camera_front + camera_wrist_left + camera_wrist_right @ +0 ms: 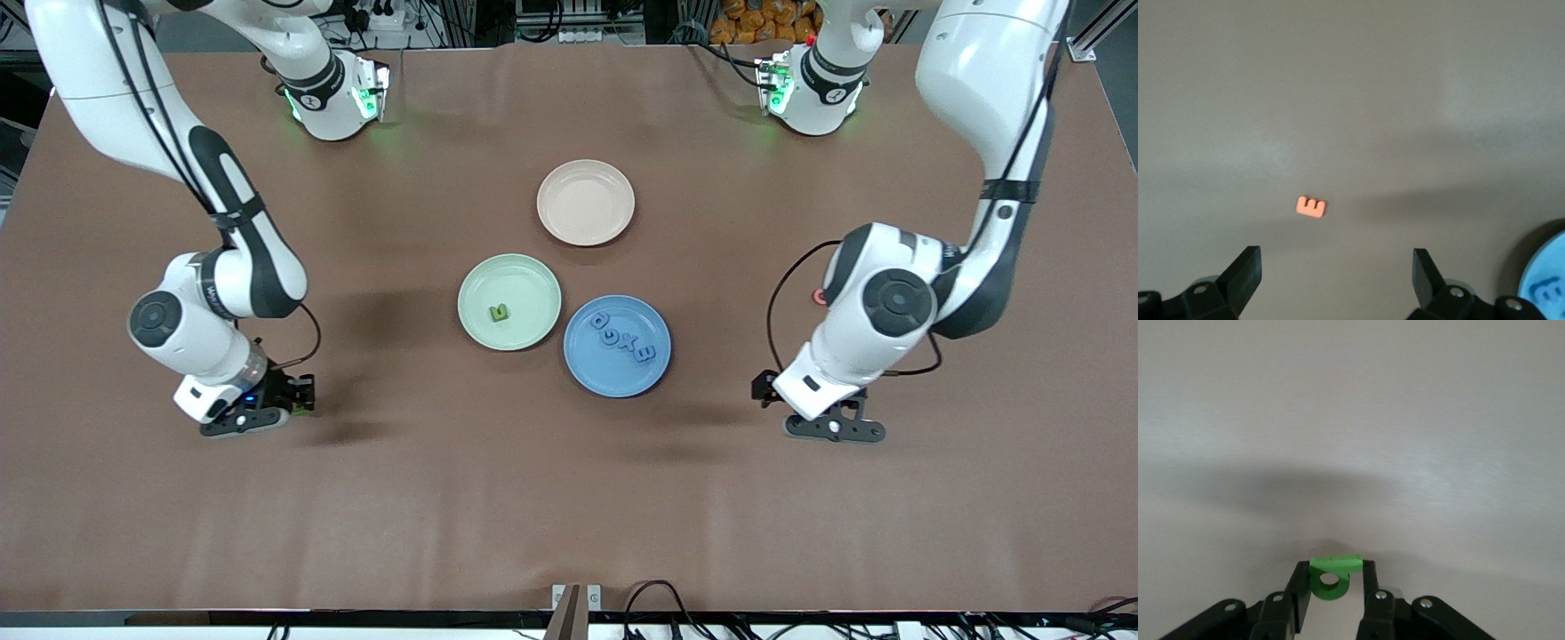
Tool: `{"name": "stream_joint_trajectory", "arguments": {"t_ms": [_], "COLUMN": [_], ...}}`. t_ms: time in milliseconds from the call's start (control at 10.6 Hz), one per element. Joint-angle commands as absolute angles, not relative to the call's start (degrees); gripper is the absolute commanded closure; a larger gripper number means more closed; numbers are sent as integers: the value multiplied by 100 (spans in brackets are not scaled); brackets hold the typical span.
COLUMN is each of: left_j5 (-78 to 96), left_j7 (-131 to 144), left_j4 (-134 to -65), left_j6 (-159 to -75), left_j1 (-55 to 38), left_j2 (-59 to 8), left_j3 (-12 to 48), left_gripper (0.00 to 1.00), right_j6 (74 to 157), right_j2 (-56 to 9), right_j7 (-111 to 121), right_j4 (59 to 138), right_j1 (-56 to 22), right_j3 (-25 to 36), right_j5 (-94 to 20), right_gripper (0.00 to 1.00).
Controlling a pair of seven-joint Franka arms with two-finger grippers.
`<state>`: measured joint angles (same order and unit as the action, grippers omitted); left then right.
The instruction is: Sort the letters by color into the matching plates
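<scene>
My right gripper point(298, 397) is low over the table toward the right arm's end, shut on a green letter point(1331, 583) with a round hole, held between its fingers point(1298, 587). My left gripper point(836, 428) is open and empty, raised over the table toward the left arm's end; in the left wrist view point(1336, 259) an orange letter point(1311, 207) lies on the table ahead of it. The pale green plate point(524, 280) holds one green letter point(500, 312). The blue plate point(605, 378) beside it holds several blue letters point(625, 341); its edge shows in the left wrist view point(1538, 267).
An empty beige-pink plate point(586, 202) lies farther from the front camera than the other two plates. A small reddish thing point(816, 296) peeks out beside the left arm's elbow. Brown table mat point(569, 498) lies all around.
</scene>
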<state>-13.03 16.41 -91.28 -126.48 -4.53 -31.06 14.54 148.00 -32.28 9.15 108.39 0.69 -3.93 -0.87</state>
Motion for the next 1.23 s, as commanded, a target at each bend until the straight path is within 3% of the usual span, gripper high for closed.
{"name": "stream_joint_trajectory", "arguments": {"t_ms": [0, 472, 1133], "left_j5": [-1072, -1116, -659], "left_j7": [793, -44, -18], "left_j4": [-8386, -7823, -7743], "left_j6": [-11692, -10434, -9959], "left_j1": [-264, 61, 448], "left_j2": [-3243, -3138, -2523], "left_j3": [1485, 1451, 1195], "left_gripper": [0, 0, 0], "right_j6": [14721, 14713, 14678], "right_j2": [-3111, -3015, -3023], "right_j7": [800, 212, -386], "right_j4": [10890, 10854, 10872], "right_j1": [-464, -1580, -2908], "right_j3": [-431, -439, -439], "right_j5": [-26, -9, -9], "right_gripper": [88, 91, 94]}}
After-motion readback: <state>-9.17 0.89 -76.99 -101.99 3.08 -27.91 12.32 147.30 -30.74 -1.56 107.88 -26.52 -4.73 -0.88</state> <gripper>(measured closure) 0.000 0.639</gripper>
